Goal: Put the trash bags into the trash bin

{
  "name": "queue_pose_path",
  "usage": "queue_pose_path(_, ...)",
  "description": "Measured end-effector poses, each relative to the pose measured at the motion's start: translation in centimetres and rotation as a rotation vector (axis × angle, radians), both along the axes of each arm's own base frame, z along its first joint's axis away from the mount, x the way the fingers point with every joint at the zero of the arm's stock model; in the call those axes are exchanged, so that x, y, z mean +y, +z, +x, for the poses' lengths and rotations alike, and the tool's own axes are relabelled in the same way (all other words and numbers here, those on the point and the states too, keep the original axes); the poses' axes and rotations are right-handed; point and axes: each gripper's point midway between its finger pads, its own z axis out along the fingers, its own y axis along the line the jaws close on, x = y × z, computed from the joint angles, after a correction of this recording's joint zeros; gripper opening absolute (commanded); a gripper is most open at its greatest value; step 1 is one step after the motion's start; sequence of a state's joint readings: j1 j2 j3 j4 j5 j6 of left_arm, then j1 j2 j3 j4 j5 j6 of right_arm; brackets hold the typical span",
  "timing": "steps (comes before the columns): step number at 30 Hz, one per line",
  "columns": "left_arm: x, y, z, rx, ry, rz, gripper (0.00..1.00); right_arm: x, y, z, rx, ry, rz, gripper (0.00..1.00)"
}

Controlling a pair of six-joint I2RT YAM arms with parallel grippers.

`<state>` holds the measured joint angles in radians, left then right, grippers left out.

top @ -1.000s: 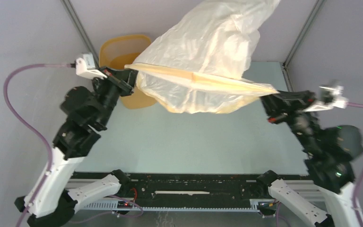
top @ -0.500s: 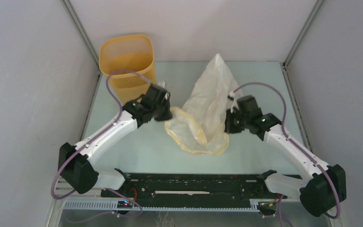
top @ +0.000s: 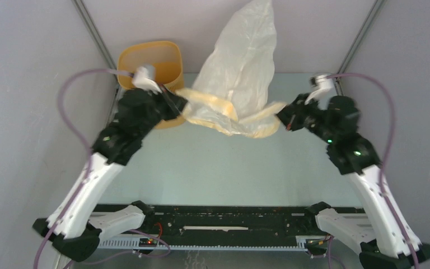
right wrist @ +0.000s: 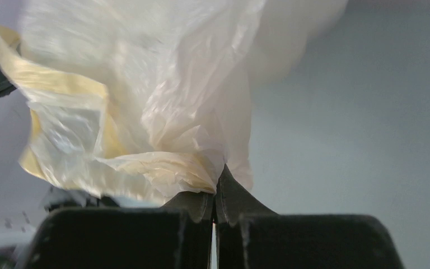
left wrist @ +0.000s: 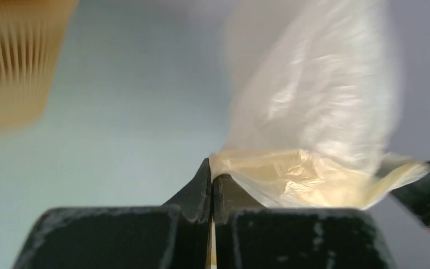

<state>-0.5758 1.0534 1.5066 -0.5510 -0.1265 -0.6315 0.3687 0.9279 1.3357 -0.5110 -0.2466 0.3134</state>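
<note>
The pale cream trash bag (top: 238, 73) hangs in the air between my two grippers, its body billowing up toward the back wall. My left gripper (top: 180, 107) is shut on the bag's left rim, just right of the yellow-orange trash bin (top: 145, 59). My right gripper (top: 283, 115) is shut on the bag's right rim. In the left wrist view the gripper (left wrist: 211, 171) pinches the bag (left wrist: 313, 129), with the bin (left wrist: 17, 61) blurred at upper left. In the right wrist view the gripper (right wrist: 217, 182) pinches the bag (right wrist: 145, 101).
The bin stands in the back left corner of the pale green table (top: 224, 168), against the enclosure's grey walls. A metal frame post (top: 95, 33) runs beside it. Purple cables loop off both wrists.
Both arms have lowered the bag from where it was a second ago, then lifted it partway back up and spread apart again. The bag now billows upward again.
</note>
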Motion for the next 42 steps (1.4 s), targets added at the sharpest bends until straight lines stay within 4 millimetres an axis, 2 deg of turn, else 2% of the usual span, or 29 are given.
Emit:
queue_pose_path(1,-0.3,-4.5,0.8,0.091,0.002,0.034,0.0,0.4,-3.0,0.3,0.074,0.009,-0.014,0.0)
queue_pose_path(3,-0.9,-14.5,1.1,0.301,-0.011,0.119,0.0,1.7,-13.0,0.9,0.346,0.045,-0.066,0.0)
queue_pose_path(4,-1.0,-20.3,0.5,0.436,-0.022,0.176,0.0,2.0,-16.8,0.6,0.459,0.054,-0.094,0.0)
queue_pose_path(5,-0.5,-25.3,-1.1,0.564,-0.029,0.23,0.0,2.3,-21.5,-0.1,0.607,0.06,-0.138,0.0)
queue_pose_path(6,0.4,-28.8,-3.0,0.67,-0.035,0.273,0.0,2.4,-25.2,-1.7,0.731,0.073,-0.185,0.0)
queue_pose_path(7,1.0,-30.2,-4.3,0.716,-0.036,0.292,0.0,2.5,-27.0,-3.2,0.803,0.089,-0.213,0.0)
queue_pose_path(8,1.5,-30.4,-5.3,0.733,-0.036,0.295,0.0,2.5,-27.8,-4.6,0.85,0.106,-0.231,0.0)
queue_pose_path(9,1.8,-29.4,-5.6,0.702,-0.033,0.279,0.0,2.7,-27.5,-5.3,0.859,0.125,-0.227,0.0)
queue_pose_path(11,1.9,-25.5,-5.4,0.589,-0.029,0.223,0.0,3.2,-24.1,-5.1,0.782,0.155,-0.168,0.0)
queue_pose_path(13,1.8,-20.1,-4.5,0.455,-0.029,0.168,0.0,3.1,-19.8,-3.6,0.676,0.15,-0.1,0.0)
queue_pose_path(15,1.8,-15.6,-3.8,0.353,-0.025,0.132,0.0,2.8,-15.9,-2.2,0.584,0.142,-0.052,0.0)
queue_pose_path(18,1.8,-10.4,-3.1,0.241,-0.014,0.091,0.0,2.1,-11.8,-0.9,0.489,0.125,-0.015,0.0)
queue_pose_path(20,1.9,-7.9,-3.1,0.19,-0.016,0.075,0.0,1.9,-10.4,-0.8,0.463,0.127,-0.003,0.03)
queue_pose_path(23,1.4,-4.8,-3.3,0.136,-0.044,0.059,0.0,2.4,-9.8,-1.3,0.463,0.162,0.013,0.06)
queue_pose_path(25,0.5,-3.6,-3.5,0.112,-0.083,0.06,0.0,3.3,-9.6,-1.9,0.476,0.199,0.026,0.09)
queue_pose_path(27,-1.2,-3.2,-4.1,0.107,-0.142,0.067,0.0,4.8,-9.4,-2.7,0.481,0.254,0.035,0.12)
queue_pose_path(29,-3.2,-3.6,-4.9,0.119,-0.212,0.084,0.0,6.4,-9.0,-3.5,0.477,0.315,0.043,0.13)
queue_pose_path(32,-6.3,-5.3,-5.4,0.165,-0.297,0.121,0.0,8.3,-8.4,-4.3,0.469,0.383,0.062,0.18)
queue_pose_path(36,-10.4,-8.8,-5.5,0.273,-0.388,0.167,0.0,10.3,-7.6,-4.9,0.457,0.436,0.092,0.25)
queue_pose_path(39,-12.2,-10.6,-5.6,0.337,-0.43,0.173,0.0,11.6,-7.2,-5.5,0.454,0.47,0.108,0.33)
queue_pose_path(42,-12.8,-11.0,-5.6,0.364,-0.438,0.163,0.0,12.1,-6.8,-5.7,0.452,0.486,0.12,0.43)
